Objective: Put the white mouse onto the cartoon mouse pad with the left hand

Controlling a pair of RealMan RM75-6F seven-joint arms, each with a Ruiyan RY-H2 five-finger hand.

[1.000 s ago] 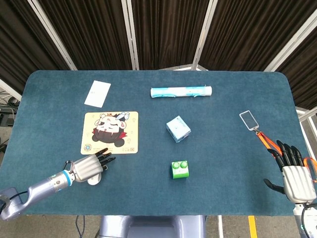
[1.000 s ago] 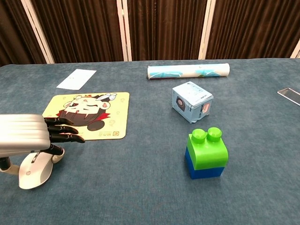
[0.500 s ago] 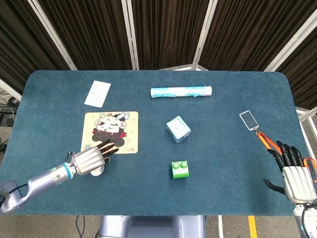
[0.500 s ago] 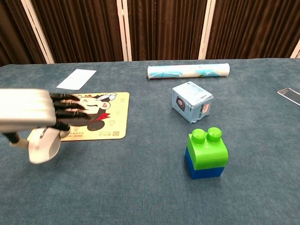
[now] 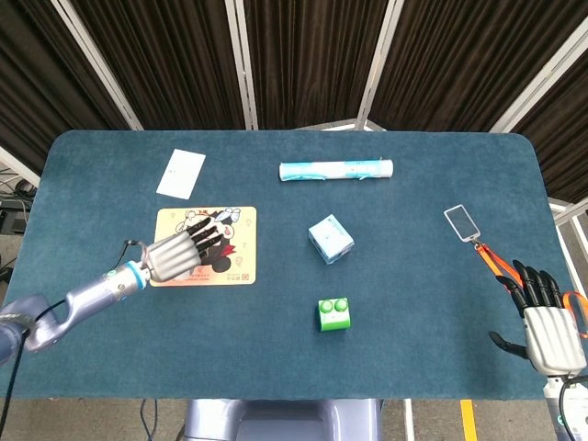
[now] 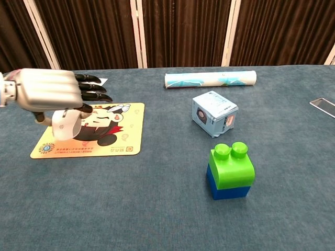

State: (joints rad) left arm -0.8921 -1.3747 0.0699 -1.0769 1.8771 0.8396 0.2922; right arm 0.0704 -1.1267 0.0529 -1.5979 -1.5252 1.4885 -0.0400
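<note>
My left hand (image 5: 177,254) (image 6: 52,94) holds the white mouse (image 6: 65,124) from above, lifted over the left half of the cartoon mouse pad (image 5: 235,267) (image 6: 123,137). In the head view the hand covers the mouse. The pad is yellow with a cartoon figure and lies flat at the table's left. My right hand (image 5: 547,322) hovers over the table's front right, fingers spread, holding nothing.
A white card (image 5: 181,173) lies behind the pad. A rolled blue-white tube (image 5: 336,170) lies at the back centre. A small blue-white box (image 5: 331,238) and a green-and-blue block (image 5: 333,313) stand mid-table. A badge with orange lanyard (image 5: 462,221) lies at right.
My left hand has lifted the mouse off the table in front of the pad and carried it back and up over the pad. The right hand has not moved.
</note>
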